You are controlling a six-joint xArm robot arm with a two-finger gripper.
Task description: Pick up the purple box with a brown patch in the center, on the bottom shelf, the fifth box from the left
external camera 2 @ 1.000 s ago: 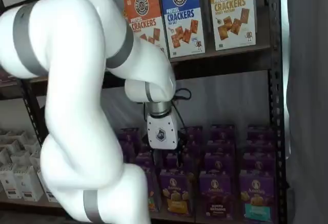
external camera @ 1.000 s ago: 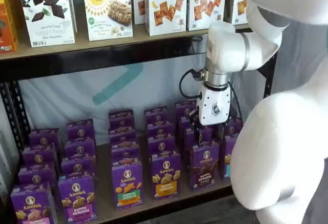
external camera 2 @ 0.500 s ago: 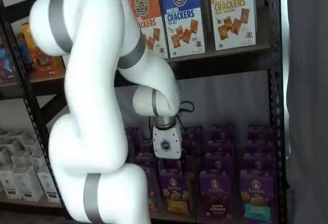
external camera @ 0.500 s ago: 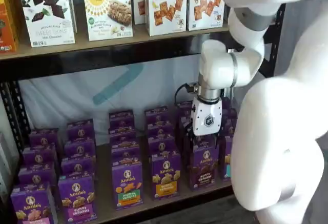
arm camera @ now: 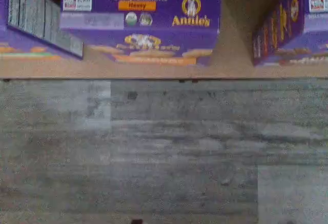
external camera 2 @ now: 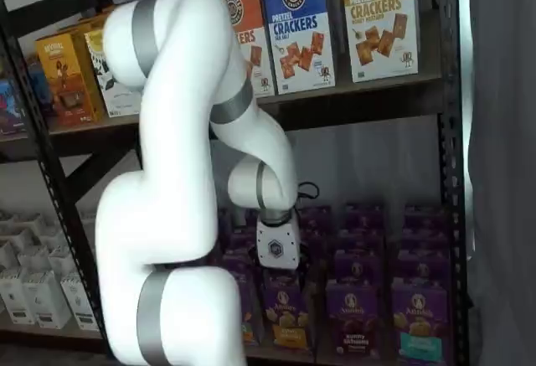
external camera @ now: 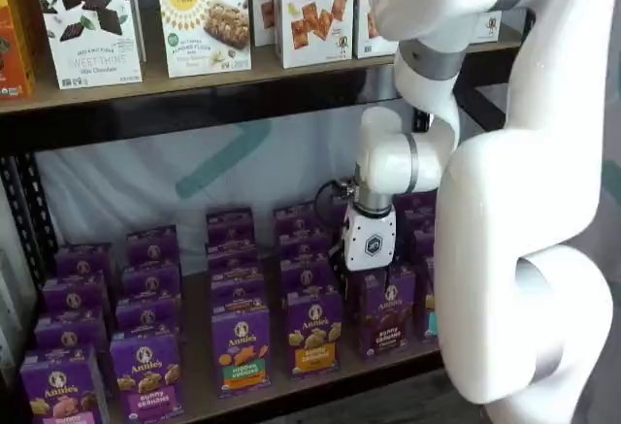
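Since the earlier frames the arm has swung leftward and lower along the bottom shelf (external camera: pixel 194 400), so the white body of the end effector (external camera: pixel 370 271) now hangs over the boxes just left of where it was, between the purple box (external camera: pixel 387 313) and the carton with the yellow-orange panel (external camera: pixel 313 331). In both shelf views the white body sits low among the rear rows of purple cartons; the black fingers are hidden behind it and the boxes, so whether they are apart or together cannot be told. The purple box stands upright at the front edge of the bottom shelf, toward its right end, with the brown patch facing out; in a shelf view it appears as the carton right of the arm (external camera 2: pixel 351 317). To its right stands a carton with a teal lower panel (external camera 2: pixel 417 321); further left on the front edge is one with a green panel (external camera: pixel 241 348). More purple cartons are stacked in rows behind each front box, close around the end effector. The upper shelf (external camera: pixel 146 84) carries cracker boxes (external camera: pixel 315 9). The wrist view looks down on a honey bunny grahams carton (arm camera: pixel 141 8) at the shelf's front edge, with grey floor (arm camera: pixel 164 152) below.
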